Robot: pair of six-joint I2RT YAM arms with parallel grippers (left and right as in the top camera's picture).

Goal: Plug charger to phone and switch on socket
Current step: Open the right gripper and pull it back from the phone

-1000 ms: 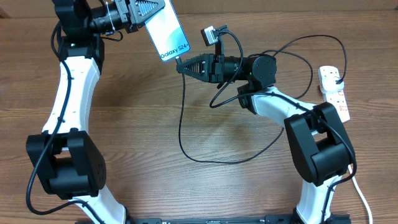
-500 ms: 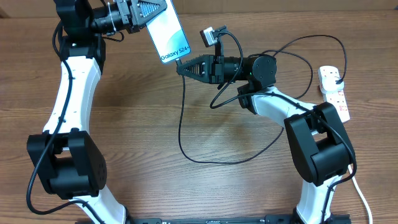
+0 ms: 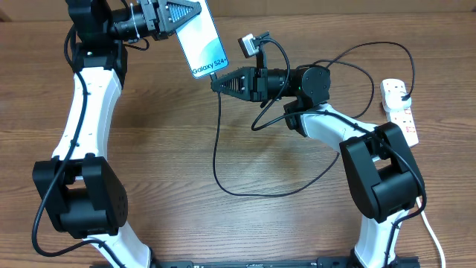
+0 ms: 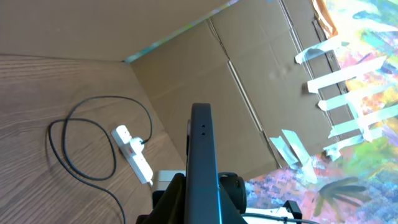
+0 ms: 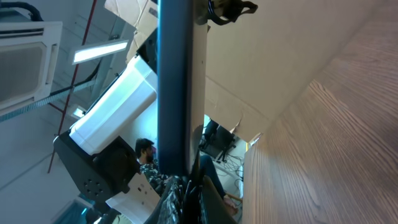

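Observation:
My left gripper (image 3: 186,15) is shut on the phone (image 3: 202,45) and holds it up at the back left, its light blue screen with "Galaxy" text facing up. My right gripper (image 3: 214,83) is shut on the charger's connector tip, which touches the phone's lower end; I cannot tell whether it is seated. The charger cable (image 3: 217,149) loops down over the table and back to its plug in the socket (image 3: 400,112), a white power strip at the right edge. The left wrist view shows the phone (image 4: 202,155) edge-on and the socket (image 4: 134,155). The right wrist view shows the phone's edge (image 5: 174,81) above my fingers (image 5: 189,193).
The wooden table (image 3: 163,171) carries only the cable loop in its middle. A cardboard wall (image 4: 249,74) stands behind the table. The power strip's thick white cord (image 3: 433,234) runs down the right side past my right arm's base.
Almost nothing. The phone and left gripper have shifted very slightly, and the right gripper still holds the connector at the phone's lower end.

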